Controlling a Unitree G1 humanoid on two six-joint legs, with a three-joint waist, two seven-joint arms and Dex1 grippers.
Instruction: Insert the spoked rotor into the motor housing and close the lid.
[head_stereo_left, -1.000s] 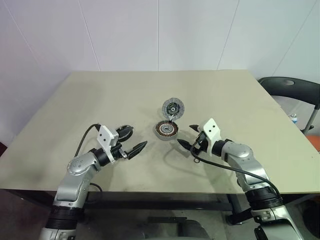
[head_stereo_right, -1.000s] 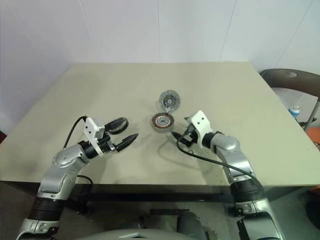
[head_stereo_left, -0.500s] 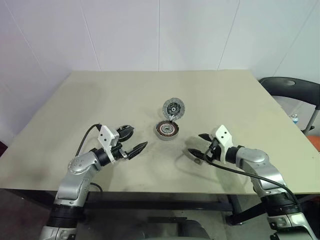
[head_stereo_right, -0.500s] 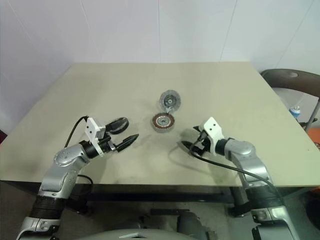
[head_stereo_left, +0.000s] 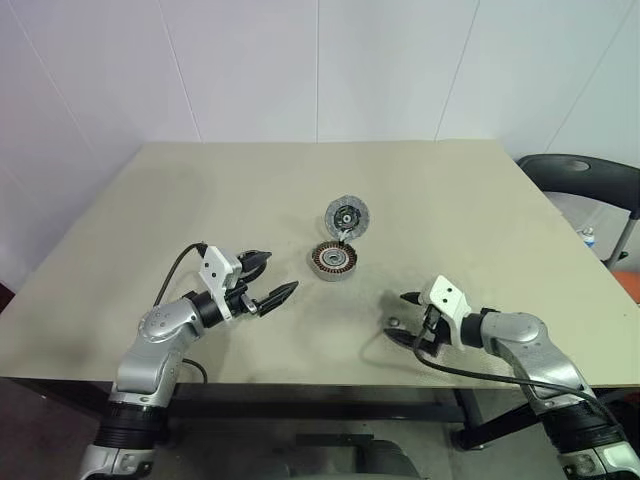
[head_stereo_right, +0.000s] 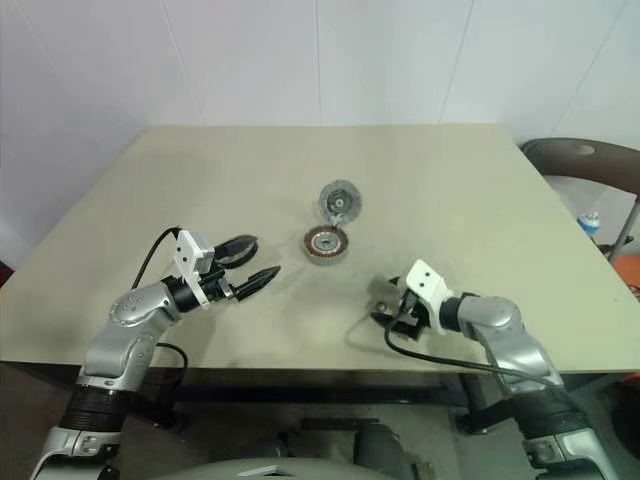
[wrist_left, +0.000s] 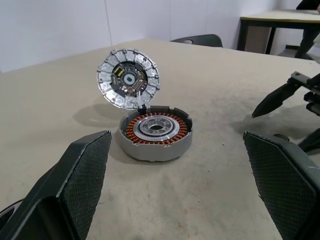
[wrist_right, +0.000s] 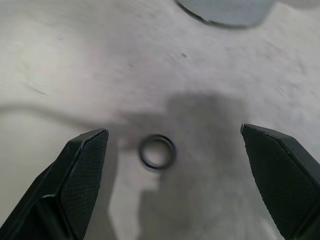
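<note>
The motor housing sits on the beige table just below the middle of the left eye frame, a shallow round cup with copper-brown windings ringing a silvery centre. Its lid stands tilted up open directly above it in the frame, joined at the housing's far rim, with its ribbed inner face and dark hub toward the camera. The left gripper hangs at lower left of centre, a little to the left of the housing and apart from it, jaws spread wide and holding nothing. The right gripper is at lower right of centre, low over the table near its front edge, jaws also spread wide and empty. In the right wrist view a small dark ring lies flat on the table between the two spread fingers, touching neither; it is not the spoked rotor, as no spokes are visible.
</note>
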